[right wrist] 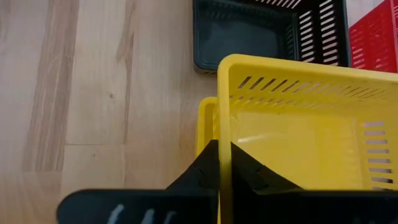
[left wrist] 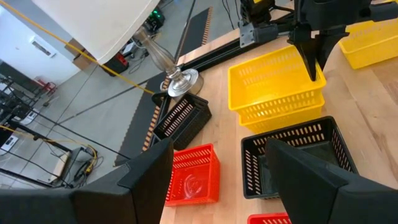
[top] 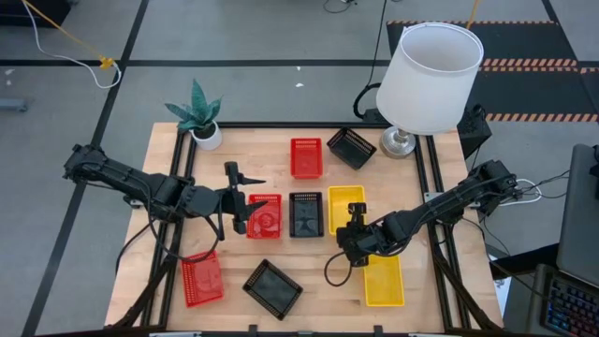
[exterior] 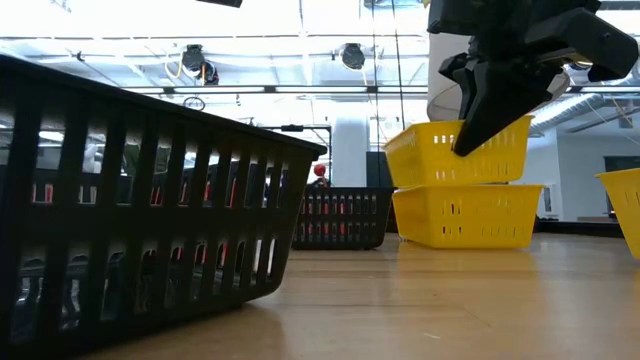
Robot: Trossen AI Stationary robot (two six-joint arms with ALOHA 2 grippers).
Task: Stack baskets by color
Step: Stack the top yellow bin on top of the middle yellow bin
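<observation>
Two yellow baskets stand one in the other at the table's middle right: the upper yellow basket (top: 345, 201), with my right gripper (top: 354, 225) shut on its near end, and the lower one (exterior: 466, 215) beneath it on the wood. A third yellow basket (top: 384, 279) lies near the right front. One red basket (top: 305, 157) (top: 264, 215) and one black basket (top: 306, 213) (top: 351, 147) sit mid-table, one more of each stands at the back, and one more of each (top: 201, 279) (top: 272, 287) lies at the front. My left gripper (top: 239, 198) hovers open beside the middle red basket, touching nothing. My right gripper pinches the upper yellow basket's near short wall (right wrist: 221, 134), one finger (right wrist: 199, 171) outside it and the other inside. The fingers slant down from the near right side. The basket rests slightly tilted in the lower yellow basket (right wrist: 205, 124).
A white-shaded lamp (top: 426, 80) stands at the far right corner and a small potted plant (top: 199, 117) at the far left. Bare wood lies along the front middle and the left side. Black frame rails (top: 440, 271) run along the table's sides.
</observation>
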